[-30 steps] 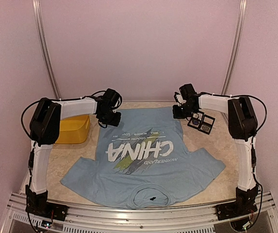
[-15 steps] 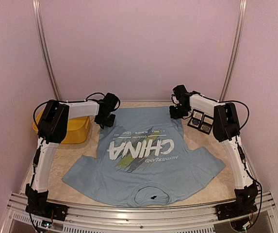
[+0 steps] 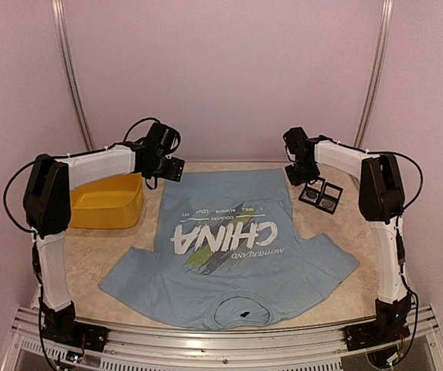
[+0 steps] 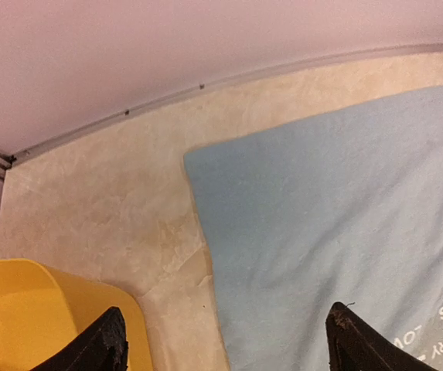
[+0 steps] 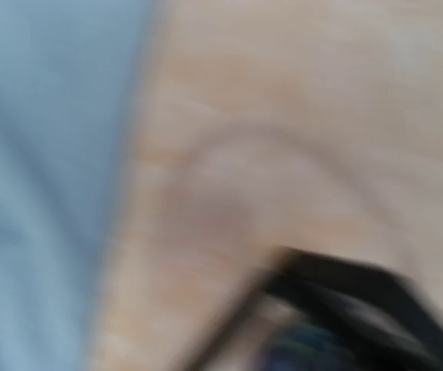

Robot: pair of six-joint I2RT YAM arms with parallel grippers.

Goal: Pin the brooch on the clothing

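The clothing [image 3: 229,247], a light blue T-shirt with white "CHINA" lettering, lies flat on the table with its collar toward the arms. My left gripper [image 3: 172,167] hovers above the shirt's far left hem corner [image 4: 194,158]. Its fingertips [image 4: 109,344] stand wide apart with nothing between them. My right gripper [image 3: 299,175] is by the far right hem corner, next to a black two-compartment case [image 3: 321,193]. Small round pieces lie in the case, and the brooch among them is too small to make out. The right wrist view is blurred and hides its fingers.
A yellow bin [image 3: 107,202] stands left of the shirt, and its corner [image 4: 43,317] shows under my left gripper. The back wall's rail [image 4: 206,85] runs just beyond the hem. A small dark mark [image 3: 243,315] sits inside the collar.
The left gripper has opened, risen and pulled back off the hem corner. The right gripper has shifted right toward the black case. The shirt lies as before.
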